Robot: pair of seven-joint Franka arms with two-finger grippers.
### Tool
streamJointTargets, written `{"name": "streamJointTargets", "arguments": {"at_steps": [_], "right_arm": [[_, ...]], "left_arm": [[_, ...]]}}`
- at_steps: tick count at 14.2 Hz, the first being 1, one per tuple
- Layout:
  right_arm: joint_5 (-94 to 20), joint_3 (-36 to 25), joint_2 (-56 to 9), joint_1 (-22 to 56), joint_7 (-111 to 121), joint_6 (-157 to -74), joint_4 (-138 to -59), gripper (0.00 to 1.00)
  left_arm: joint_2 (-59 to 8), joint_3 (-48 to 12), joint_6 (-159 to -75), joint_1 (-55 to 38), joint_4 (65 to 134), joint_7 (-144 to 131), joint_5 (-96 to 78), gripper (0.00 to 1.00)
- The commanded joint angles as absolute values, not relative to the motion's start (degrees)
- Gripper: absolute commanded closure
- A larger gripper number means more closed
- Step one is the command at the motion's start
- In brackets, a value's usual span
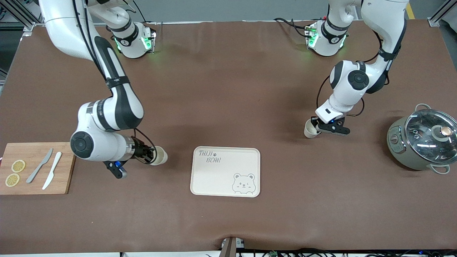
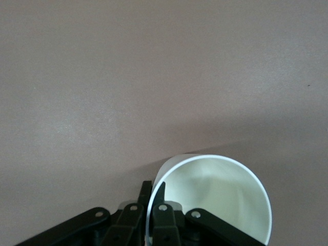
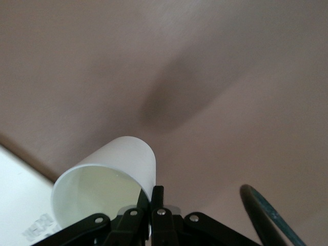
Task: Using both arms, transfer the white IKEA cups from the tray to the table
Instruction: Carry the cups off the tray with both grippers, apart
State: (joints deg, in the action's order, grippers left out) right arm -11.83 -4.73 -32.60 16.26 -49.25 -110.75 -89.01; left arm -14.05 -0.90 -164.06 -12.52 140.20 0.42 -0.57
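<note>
My right gripper [image 1: 151, 154] is shut on the rim of one white cup [image 1: 160, 156]. It holds the cup tilted over the brown table, beside the bear tray toward the right arm's end. In the right wrist view the fingers [image 3: 157, 193] pinch the cup's wall [image 3: 110, 174]. My left gripper [image 1: 316, 125] is shut on the rim of the other white cup [image 1: 310, 130], over the table toward the left arm's end. In the left wrist view one finger [image 2: 160, 192] is inside the cup [image 2: 215, 197] and the other outside.
The cream bear tray [image 1: 225, 171] lies in the middle, nearer to the camera; its corner shows in the right wrist view [image 3: 20, 205]. A wooden board [image 1: 35, 169] with lemon slices and two knives is at the right arm's end. A lidded pot [image 1: 423, 141] stands at the left arm's end.
</note>
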Motion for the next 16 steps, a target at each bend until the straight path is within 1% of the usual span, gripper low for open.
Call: {"name": "streamJointTargets", "arguments": {"at_steps": [1, 3, 4, 5, 6, 7, 8, 9, 11, 12, 13, 16], "right_arm": [[-5.5, -4.0, -29.4, 15.1, -46.4, -110.9, -93.0, 1.0], [-5.3, -4.0, -29.1, 12.8, -42.0, -110.9, -94.0, 1.0], [-5.2, -4.0, -28.4, 12.0, -40.0, -111.4, -95.3, 1.0], [-5.0, -4.0, -28.0, 11.0, -38.1, -111.4, -96.0, 1.0], [-5.0, -4.0, -27.4, 9.7, -35.4, -111.4, -96.7, 1.0], [-5.0, -4.0, -26.8, 8.4, -32.1, -111.9, -97.7, 1.0], [-4.8, -4.0, -26.1, 7.4, -29.1, -112.8, -99.2, 1.0], [-4.4, -4.0, -25.1, 6.1, -26.3, -114.5, -101.1, 1.0], [-4.4, -4.0, -24.4, 3.0, -20.6, -116.0, -102.9, 1.0], [-4.4, -4.0, -24.5, 2.0, -18.0, -116.3, -103.2, 1.0], [-4.4, -4.0, -24.4, 1.0, -15.9, -117.0, -104.3, 1.0], [-4.3, -4.0, -24.4, -1.4, -11.1, -118.7, -105.5, 1.0]], "left_arm": [[-14.7, -1.2, -164.6, -11.9, 139.4, 2.0, -1.1, 1.0], [-14.9, -1.2, -164.6, -11.9, 138.9, 2.2, -1.1, 1.0], [-15.1, -1.3, -164.6, -11.9, 138.6, 2.2, -1.1, 0.81], [-15.4, -1.2, -164.6, -11.9, 138.5, 2.2, -1.1, 0.78], [-15.4, -1.3, -164.6, -11.9, 138.3, 2.2, -1.1, 0.72], [-15.5, -1.3, -164.6, -11.9, 138.1, 2.2, -1.1, 0.63], [-15.4, -1.3, -164.6, -11.9, 138.1, 2.2, -1.1, 0.58], [-15.4, -1.3, -164.6, -11.9, 138.0, 2.2, -1.1, 0.47], [-15.4, -1.3, -164.6, -11.9, 137.6, 2.2, -1.1, 0.32], [-15.4, -1.3, -164.6, -11.9, 137.6, 2.2, -1.1, 0.14], [-15.3, -1.2, -164.6, -12.0, 137.4, 2.2, -1.1, 0.0], [-14.8, -1.2, -164.4, -12.0, 136.8, 1.9, -1.3, 0.0]]}}
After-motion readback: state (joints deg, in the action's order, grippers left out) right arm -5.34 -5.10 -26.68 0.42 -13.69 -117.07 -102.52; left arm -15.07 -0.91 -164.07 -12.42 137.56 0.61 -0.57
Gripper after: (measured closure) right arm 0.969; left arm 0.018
